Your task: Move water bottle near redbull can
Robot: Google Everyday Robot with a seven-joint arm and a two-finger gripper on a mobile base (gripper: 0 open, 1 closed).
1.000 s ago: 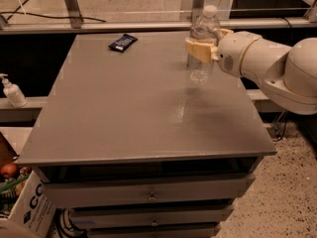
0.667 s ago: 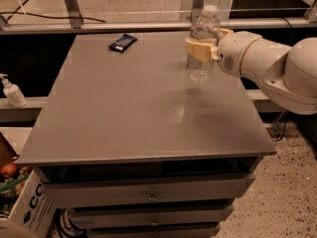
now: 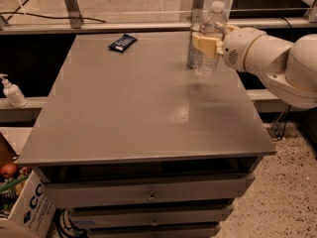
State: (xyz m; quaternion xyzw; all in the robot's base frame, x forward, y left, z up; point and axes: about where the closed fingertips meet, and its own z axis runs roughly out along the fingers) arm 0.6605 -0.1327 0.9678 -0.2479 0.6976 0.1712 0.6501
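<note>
The water bottle (image 3: 212,29), clear ribbed plastic with a white cap, is upright at the back right of the grey table (image 3: 138,108). My gripper (image 3: 207,42) comes in from the right on a white arm. Its pale yellow fingers (image 3: 203,41) are shut around the bottle's middle. The bottle's base is close to the tabletop. The redbull can (image 3: 193,53) stands right beside the bottle on its left. It is partly hidden by the bottle and the fingers, and only its silvery side shows.
A flat dark blue snack packet (image 3: 122,42) lies at the back of the table, left of the bottle. A white pump dispenser (image 3: 12,91) stands on a shelf at the left. A metal frame rail (image 3: 148,26) runs behind the table. Drawers (image 3: 148,195) sit below the top.
My gripper, with the water bottle in it, has shifted slightly to the right and toward the back. The snack packet has not moved.
</note>
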